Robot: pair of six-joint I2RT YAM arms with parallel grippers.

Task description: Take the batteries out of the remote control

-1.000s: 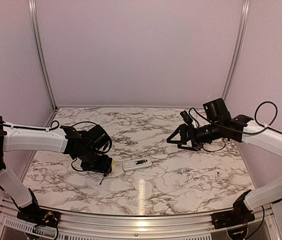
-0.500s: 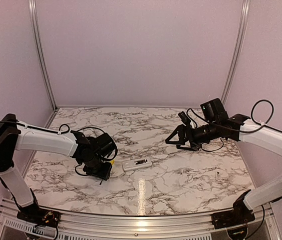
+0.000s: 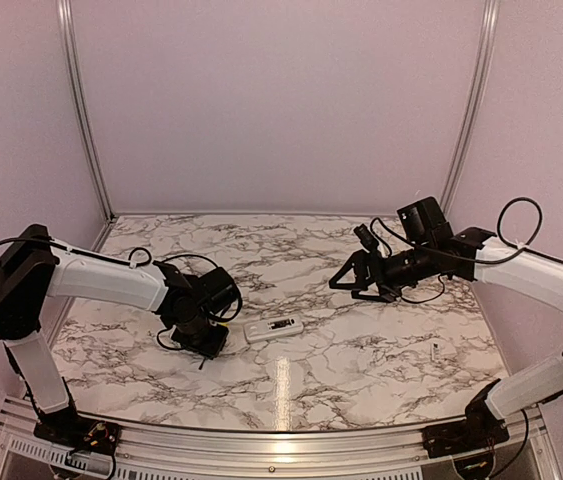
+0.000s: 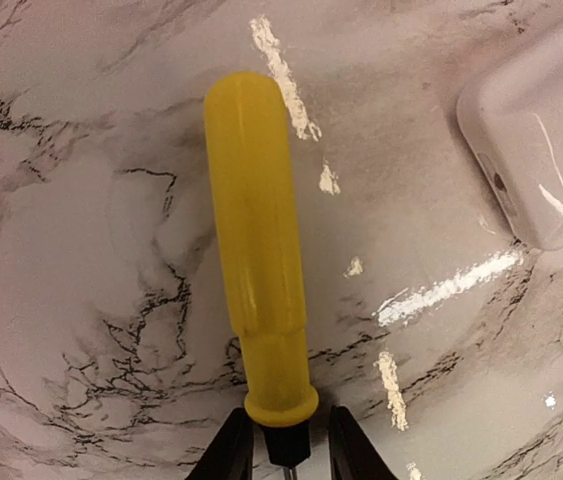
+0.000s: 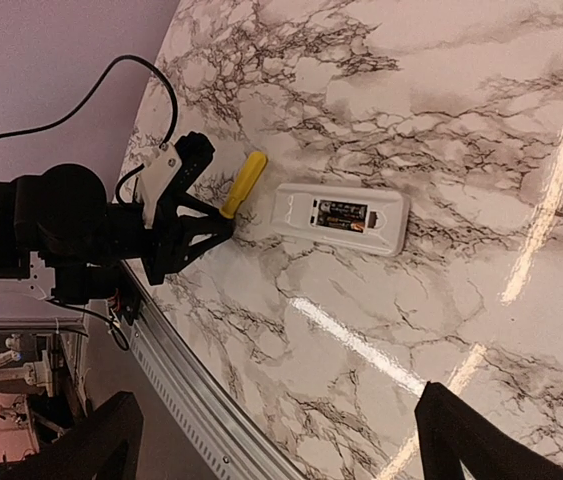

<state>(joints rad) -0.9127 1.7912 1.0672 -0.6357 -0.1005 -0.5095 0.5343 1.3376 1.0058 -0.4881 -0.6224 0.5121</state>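
Left hand [image 4: 291,452] straddles screwdriver [image 4: 256,250] shaft, grip unclear | right hand [image 5: 281,440] hovers open | remote control [image 5: 341,218], toward front edge of surface [image 3: 381,370], looks light, rigid, glossy; likely best pinched across long edges

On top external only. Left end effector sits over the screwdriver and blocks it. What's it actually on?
Observer: Left wrist view shows the left end effector with its fingers either side of the dark shank, just below the collar of the yellow screwdriver. The screwdriver lies flat on the table.
Operator: Clamped?
Observer: Not that I can see. A sliver of gap shows on each side of the shank.
Operator: Remote's battery bay open?
Observer: Right wrist view shows the remote control with its recess facing up and uncovered. Inside it's dark with pale and orange marks. I can't make out batteries.
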